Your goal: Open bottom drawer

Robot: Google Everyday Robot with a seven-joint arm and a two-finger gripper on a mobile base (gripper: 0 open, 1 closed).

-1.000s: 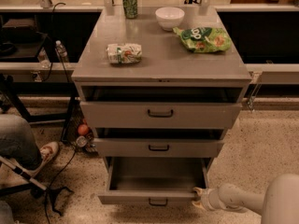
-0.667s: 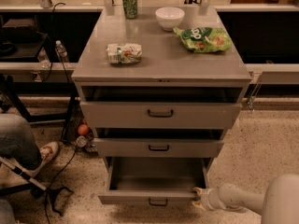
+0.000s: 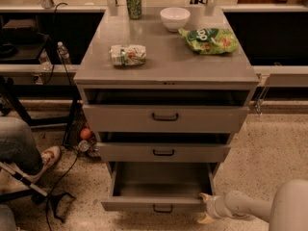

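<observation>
We see the robot's pale arm (image 3: 250, 208) reaching in low from the 4 o'clock corner and lying almost level just above the floor. The gripper (image 3: 203, 208) points toward 9 o'clock at the right front corner of the bottom drawer (image 3: 159, 184). Its two fingers are spread wide, one above the other. The upper fingertip (image 3: 204, 196) touches the right end of the drawer front, and the lower one hangs below it.

The bottom drawer sits at 6 o'clock, pulled well out, showing a plain grey inside and a dark bar handle (image 3: 162, 209). Above it, the middle drawer (image 3: 163, 152) and the top drawer (image 3: 165, 117) each stand slightly out.

On the cabinet top (image 3: 168, 73), toward 12 o'clock, are a green can (image 3: 134, 3), a white bowl (image 3: 174, 18), a green snack bag (image 3: 209, 40) and a white can lying on its side.

At 9 o'clock a seated person's leg (image 3: 17, 146) and shoe (image 3: 48, 157) rest on the speckled floor, well apart from the gripper. A black cable (image 3: 62, 177) trails nearby.
</observation>
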